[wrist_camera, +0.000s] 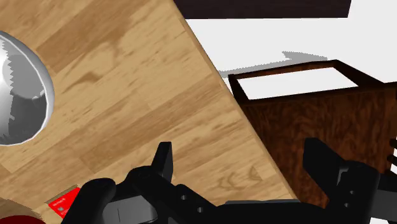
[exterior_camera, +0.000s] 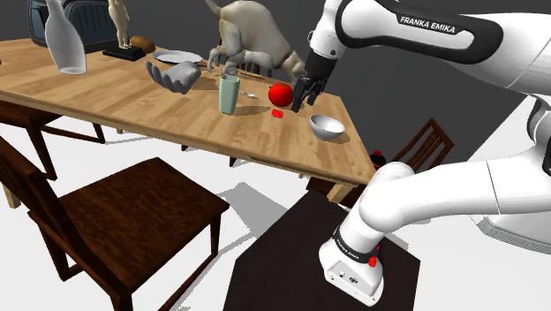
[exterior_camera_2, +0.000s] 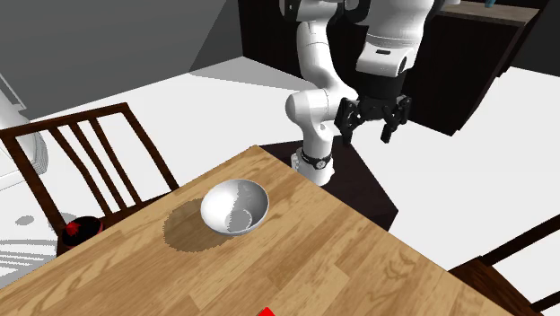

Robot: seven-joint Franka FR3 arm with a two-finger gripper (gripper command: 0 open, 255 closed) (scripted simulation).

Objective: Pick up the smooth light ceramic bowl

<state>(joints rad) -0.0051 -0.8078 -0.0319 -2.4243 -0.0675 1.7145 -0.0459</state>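
The bowl [exterior_camera_2: 235,206] sits on the table [exterior_camera_2: 359,260] near its corner, claw [exterior_camera_2: 368,133] hovering nearby.

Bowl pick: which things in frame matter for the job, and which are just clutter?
Job:
- bowl
- gripper, open, above the table edge, not at the bowl

Lying about:
- cup
- red ball
- small red block
- bottle
- plate
- animal figure
- chair
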